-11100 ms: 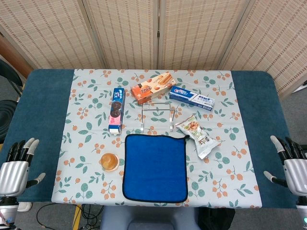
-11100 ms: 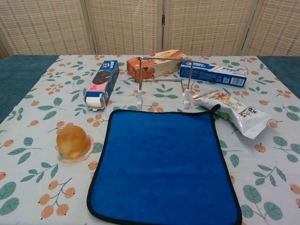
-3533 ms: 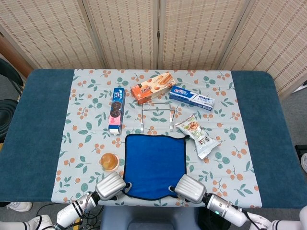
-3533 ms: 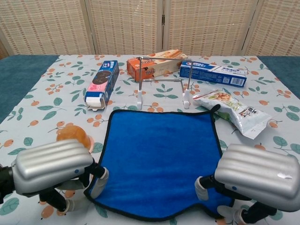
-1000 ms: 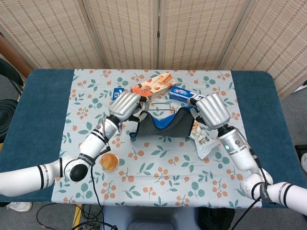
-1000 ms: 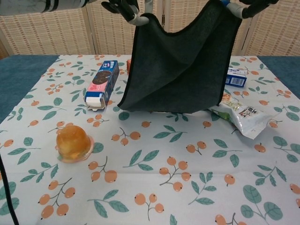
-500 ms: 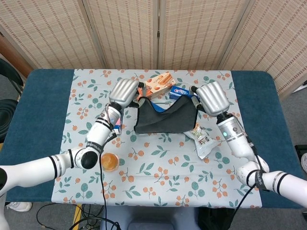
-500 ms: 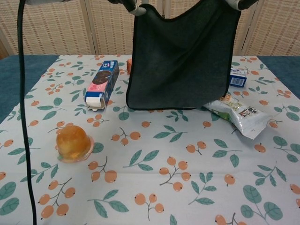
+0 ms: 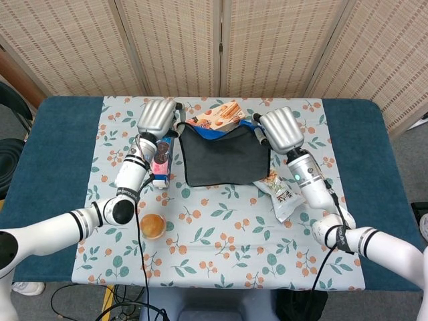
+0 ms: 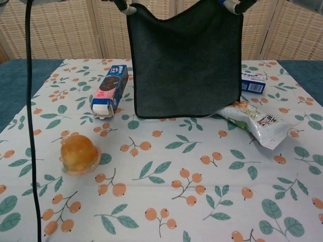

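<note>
Since half a second ago both hands have moved to the left, no farther apart, and the cloth (image 9: 225, 162) now hangs flatter and squarer, its top edge sagging about as much as before. The left hand (image 9: 158, 118) grips the cloth's upper left corner; the right hand (image 9: 281, 128) grips the upper right corner. In the chest view only fingertips (image 10: 126, 8) show at the top edge, pinching the corners. The cloth shows its dark side to the chest camera, with blue visible at the top edge in the head view. Its lower edge hangs just above the counter (image 9: 60, 134), or touches it; I cannot tell which.

Around it: cookie pack (image 9: 161, 160) at 9 o'clock of the cloth, just beside the left forearm. Jelly cup (image 9: 153, 225) at 7 o'clock, well apart. Snack bag (image 9: 282, 194) at 4 o'clock, its upper end tucked behind the cloth's lower right corner. Orange biscuit box (image 9: 215, 117) at 12 o'clock, partly hidden between the hands. Toothpaste box (image 10: 253, 82) at 3 o'clock in the chest view, mostly hidden by the cloth. The wire rack seen earlier is now fully behind the cloth.
</note>
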{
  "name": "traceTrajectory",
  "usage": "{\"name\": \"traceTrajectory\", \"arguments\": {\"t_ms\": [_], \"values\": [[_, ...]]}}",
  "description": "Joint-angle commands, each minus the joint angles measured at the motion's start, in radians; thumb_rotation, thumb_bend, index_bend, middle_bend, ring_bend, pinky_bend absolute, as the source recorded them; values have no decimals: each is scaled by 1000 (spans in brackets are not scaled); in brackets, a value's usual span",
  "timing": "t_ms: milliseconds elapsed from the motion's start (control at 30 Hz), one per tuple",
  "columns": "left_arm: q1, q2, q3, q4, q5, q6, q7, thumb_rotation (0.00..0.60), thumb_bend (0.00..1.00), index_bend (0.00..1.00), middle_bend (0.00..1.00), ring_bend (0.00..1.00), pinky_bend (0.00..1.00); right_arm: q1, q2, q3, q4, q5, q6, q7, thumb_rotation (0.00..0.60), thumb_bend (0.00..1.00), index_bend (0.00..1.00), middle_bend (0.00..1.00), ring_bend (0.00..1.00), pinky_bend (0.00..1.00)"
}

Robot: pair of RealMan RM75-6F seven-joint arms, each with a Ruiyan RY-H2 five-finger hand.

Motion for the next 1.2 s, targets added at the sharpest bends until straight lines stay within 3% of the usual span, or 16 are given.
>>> {"name": "traceTrajectory", "arguments": {"t_ms": [33,500,1200], "values": [[4,3,2,9,-8,1,5,600,467,625,1000,960,1000,15,-16,3,19,7,-5,4,600,538,763,925,921,1000],[5,-11,33,82,-37,-20,56,600,467,625,1000,959,1000,78,-90,-2,86,48,-31,-38,600,538,763,924,920,1000],[-20,-129,61,240,-26,-61,105,600,462,614,1000,952,1000,126,-182,-39,207,107,-64,-146,600,538,763,921,920,1000]]}}
